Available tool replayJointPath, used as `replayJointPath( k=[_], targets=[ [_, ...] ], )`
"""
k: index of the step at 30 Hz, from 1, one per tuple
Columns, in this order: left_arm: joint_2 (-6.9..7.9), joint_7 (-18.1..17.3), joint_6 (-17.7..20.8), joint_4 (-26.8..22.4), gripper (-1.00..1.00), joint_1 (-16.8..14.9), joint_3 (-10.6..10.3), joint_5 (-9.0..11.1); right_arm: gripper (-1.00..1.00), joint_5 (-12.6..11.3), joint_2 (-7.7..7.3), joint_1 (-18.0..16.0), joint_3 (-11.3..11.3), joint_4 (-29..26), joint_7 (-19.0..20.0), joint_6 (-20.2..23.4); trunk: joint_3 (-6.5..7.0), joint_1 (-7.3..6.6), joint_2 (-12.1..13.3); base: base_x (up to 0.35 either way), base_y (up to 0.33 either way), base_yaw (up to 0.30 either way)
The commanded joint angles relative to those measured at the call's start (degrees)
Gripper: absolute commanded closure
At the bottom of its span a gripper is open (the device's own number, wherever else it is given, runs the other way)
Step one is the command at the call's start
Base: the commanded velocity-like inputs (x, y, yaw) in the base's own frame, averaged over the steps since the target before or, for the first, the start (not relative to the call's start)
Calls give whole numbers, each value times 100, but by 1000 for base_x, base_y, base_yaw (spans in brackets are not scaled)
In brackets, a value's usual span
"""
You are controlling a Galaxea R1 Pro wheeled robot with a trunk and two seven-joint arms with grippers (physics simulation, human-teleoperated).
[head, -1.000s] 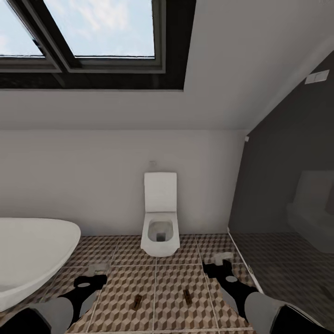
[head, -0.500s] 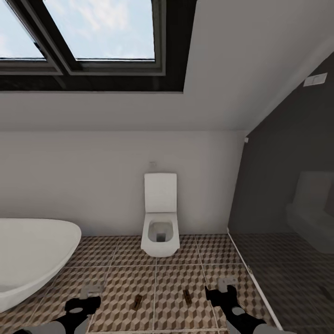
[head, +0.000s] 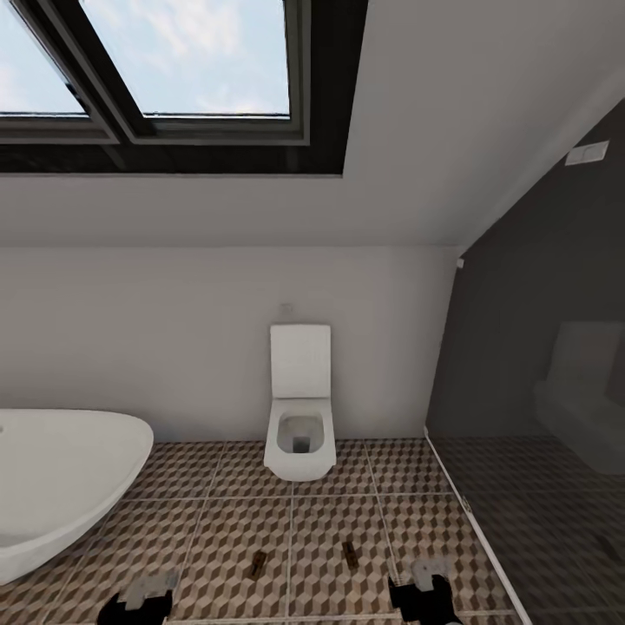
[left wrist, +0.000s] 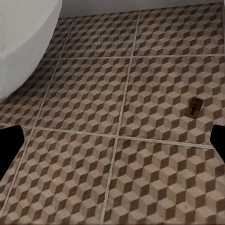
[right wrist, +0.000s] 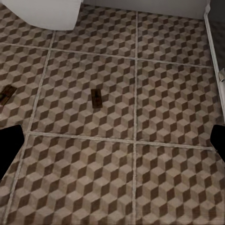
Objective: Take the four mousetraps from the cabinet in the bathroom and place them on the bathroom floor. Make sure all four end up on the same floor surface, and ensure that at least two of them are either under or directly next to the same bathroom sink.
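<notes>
Head view: two mousetraps lie flat on the floor (head: pixel 217 538) in front of the toilet (head: pixel 300 425), with both grippers low at the near edge.
Left trap (head: pixel 258 566) and right trap (head: pixel 350 554) sit apart on neighbouring tiles, both near of the toilet; the tub (head: pixel 52 477) curves in at far left and a dark glass panel (head: pixel 529 382) stands at right. Left gripper (head: pixel 139 599) and right gripper (head: pixel 423 590) are empty, fingers spread wide, each above bare tile. Left wrist view shows one trap (left wrist: pixel 193 108) lying well ahead of the fingers; right wrist view shows two, (right wrist: pixel 96 98) and (right wrist: pixel 6 94).
</notes>
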Motion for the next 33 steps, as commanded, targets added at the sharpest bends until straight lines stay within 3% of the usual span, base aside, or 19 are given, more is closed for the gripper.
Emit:
replayJointPath(
  k=[1,4,12,22,33],
  targets=[
    [7,21,-42,14,-100,36,-35,-6,-100,-22,1,32,49,1,-29,-10,17,-20,38,0,0,0],
    [41,19,-96,14,-100,149,-33,-6,-100,-22,-3,127,49,1,-26,-25,71,-86,159,0,0,0],
    [79,17,-160,15,-100,521,-32,-2,-100,-26,-9,428,49,1,36,-239,71,-86,159,0,0,0],
    [86,16,-215,15,-100,917,-32,1,-100,-30,-79,813,43,8,440,-309,71,-86,159,0,0,0],
    [93,23,-822,15,-100,1277,-32,1,-100,-40,-187,1211,40,10,542,-320,71,-86,159,0,0,0]
  ],
)
